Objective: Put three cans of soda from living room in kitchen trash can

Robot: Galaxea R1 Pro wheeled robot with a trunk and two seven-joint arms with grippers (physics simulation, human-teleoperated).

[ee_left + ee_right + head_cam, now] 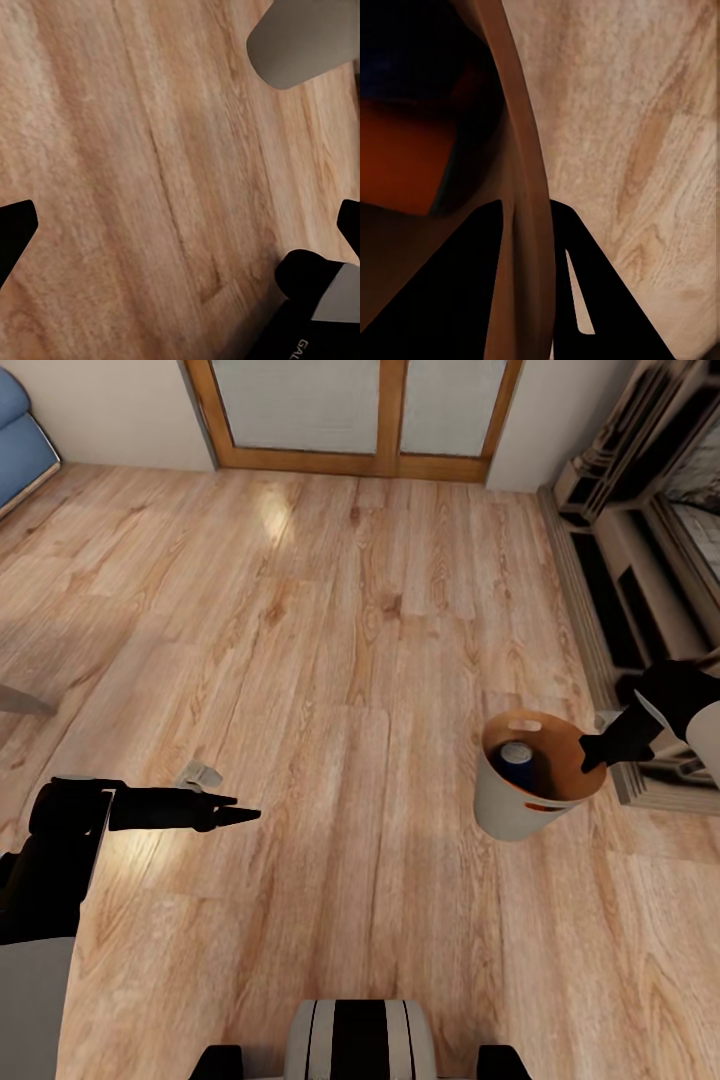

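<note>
The tash can (510, 800), off-white outside and brown inside, hangs just above the warm wood floor at the right. My right gripper (592, 753) is shut on its right rim. A dark blue can of soda (516, 753) with a silver top stands inside it, and orange shows through the handle slot (545, 807). In the right wrist view the gripper (529, 255) pinches the rim (521, 150), with an orange can (405, 161) and a dark blue one (405, 60) inside the bucket. My left gripper (228, 815) hovers open over bare floor at the left, holding nothing; its fingertips (15, 232) stand wide apart.
Wood-framed glass doors (360, 410) close the far wall. A blue sofa (20, 430) sits far left. The fireplace surround (640, 560) runs along the right, close behind the bucket. A small grey object (200, 772) lies on the floor by my left gripper.
</note>
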